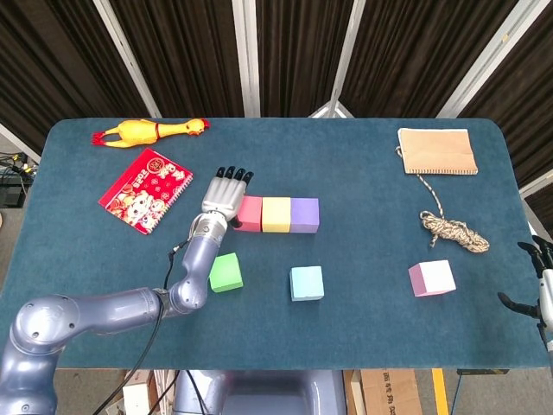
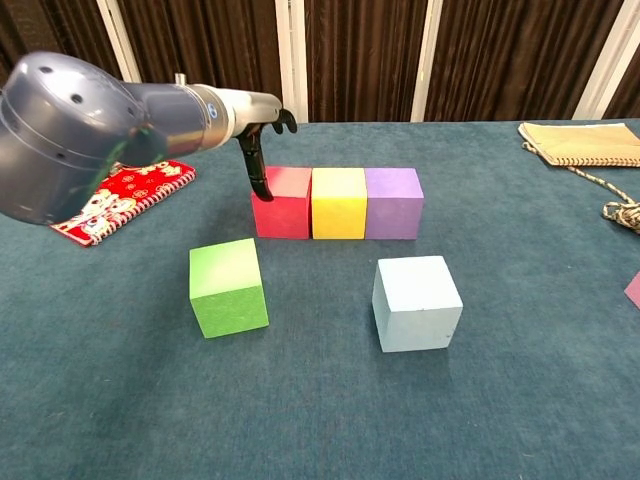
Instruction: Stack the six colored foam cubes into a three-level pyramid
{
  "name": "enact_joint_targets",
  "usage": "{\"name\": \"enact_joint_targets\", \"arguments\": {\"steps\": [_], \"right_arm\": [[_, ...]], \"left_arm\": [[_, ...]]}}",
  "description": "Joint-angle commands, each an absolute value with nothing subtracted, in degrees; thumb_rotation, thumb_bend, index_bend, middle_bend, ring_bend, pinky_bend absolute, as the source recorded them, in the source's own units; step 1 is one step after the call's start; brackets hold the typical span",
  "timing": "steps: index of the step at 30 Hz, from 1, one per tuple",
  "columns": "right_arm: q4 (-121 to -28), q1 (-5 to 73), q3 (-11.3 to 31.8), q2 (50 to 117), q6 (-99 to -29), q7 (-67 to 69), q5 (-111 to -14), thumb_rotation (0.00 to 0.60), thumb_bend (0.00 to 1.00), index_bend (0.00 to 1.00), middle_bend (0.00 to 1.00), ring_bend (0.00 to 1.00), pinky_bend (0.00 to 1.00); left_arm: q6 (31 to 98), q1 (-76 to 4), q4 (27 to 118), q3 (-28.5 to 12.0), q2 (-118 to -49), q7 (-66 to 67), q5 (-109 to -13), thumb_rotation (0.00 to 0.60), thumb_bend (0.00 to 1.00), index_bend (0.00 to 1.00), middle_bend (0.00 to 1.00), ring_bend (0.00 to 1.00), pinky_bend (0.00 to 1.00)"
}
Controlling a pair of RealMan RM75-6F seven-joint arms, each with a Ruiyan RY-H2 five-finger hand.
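My left robot hand [image 1: 226, 195] holds nothing: its dark-tipped fingers [image 1: 233, 175] are stretched out and a little apart, just beside the left face of the red foam cube [image 1: 251, 213]. In the chest view one dark finger hangs down at that cube's left edge [image 2: 257, 172]; I cannot tell if it touches.

My right robot hand [image 1: 536, 281] is cut off by the right border of the head view, so I cannot say how its fingers stand. The chest view does not show it.

The red cube, the yellow foam cube [image 1: 276, 214] and the purple foam cube [image 1: 304, 214] stand in one row, sides touching. Nearer to me, apart from the row, sit the green foam cube [image 1: 227, 272] and the pale blue foam cube [image 1: 307, 283]. The pink foam cube [image 1: 431, 277] lies far to the right; the chest view shows only its corner.

On the dark blue cloth desk [image 1: 363, 181] I see also a red spiral notebook [image 1: 145, 190], a yellow rubber chicken [image 1: 151, 130], a tan spiral notebook [image 1: 437, 151] and a coiled rope [image 1: 454, 229].
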State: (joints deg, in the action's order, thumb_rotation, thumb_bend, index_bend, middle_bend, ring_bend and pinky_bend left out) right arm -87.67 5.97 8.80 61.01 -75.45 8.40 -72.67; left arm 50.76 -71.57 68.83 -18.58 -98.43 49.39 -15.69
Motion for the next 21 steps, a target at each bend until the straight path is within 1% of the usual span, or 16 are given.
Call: {"name": "enact_joint_targets", "arguments": {"steps": [1,4,7,9,11,14,17,21], "right_arm": [[-87.73,5.96,8.79,61.00,-75.46,8.32,-72.66,0.600,0.18,0.18,0.10,0.08,0.02],[-87.81,5.95,8.78,60.99,-75.46,8.24,-72.64,0.600,0.18,0.18,0.10,0.08,0.02],[-87.94,5.98,8.75,61.02,-75.41,8.18,-72.67,0.600,0.18,0.18,0.10,0.08,0.02],[-88.00,6.03,8.73,61.04,-75.36,8.10,-72.69,0.600,0.18,0.18,0.10,0.08,0.02],[-88.05,6.06,8.69,61.07,-75.30,8.00,-72.69,0.600,0.18,0.18,0.10,0.08,0.02],[-88.18,6.16,8.65,61.09,-75.17,7.96,-72.81,0.600,0.18,0.18,0.10,0.08,0.02],[-88.20,6.23,8.66,61.15,-75.04,8.10,-72.80,0.600,0.18,0.18,0.10,0.08,0.02],[-88.04,6.32,8.67,61.24,-74.85,8.23,-72.74,0.600,0.18,0.18,0.10,0.08,0.02]], "left_arm": [[50.61,-70.18,73.91,-18.01,-94.02,49.63,-15.00,0.600,0.10,0.11,0.06,0.00,0.00],[50.57,-69.25,78.05,-17.30,-90.48,49.96,-14.23,0.600,0.11,0.11,0.07,0.00,0.00],[51.25,-67.71,83.57,-16.38,-85.80,49.79,-14.19,0.600,0.11,0.12,0.10,0.00,0.00],[51.59,-66.28,87.64,-15.80,-82.37,48.72,-14.74,0.600,0.12,0.14,0.14,0.00,0.00],[51.73,-65.18,89.75,-15.31,-80.37,47.50,-15.57,0.600,0.12,0.19,0.16,0.00,0.00],[51.38,-63.69,91.08,-13.74,-78.34,45.92,-16.69,0.600,0.13,0.24,0.21,0.00,0.00],[51.49,-62.82,90.57,-12.60,-78.01,44.60,-17.70,0.600,0.13,0.27,0.24,0.00,0.00],[51.75,-61.87,89.00,-10.72,-78.85,43.40,-19.24,0.600,0.14,0.27,0.25,0.00,0.00]]}}
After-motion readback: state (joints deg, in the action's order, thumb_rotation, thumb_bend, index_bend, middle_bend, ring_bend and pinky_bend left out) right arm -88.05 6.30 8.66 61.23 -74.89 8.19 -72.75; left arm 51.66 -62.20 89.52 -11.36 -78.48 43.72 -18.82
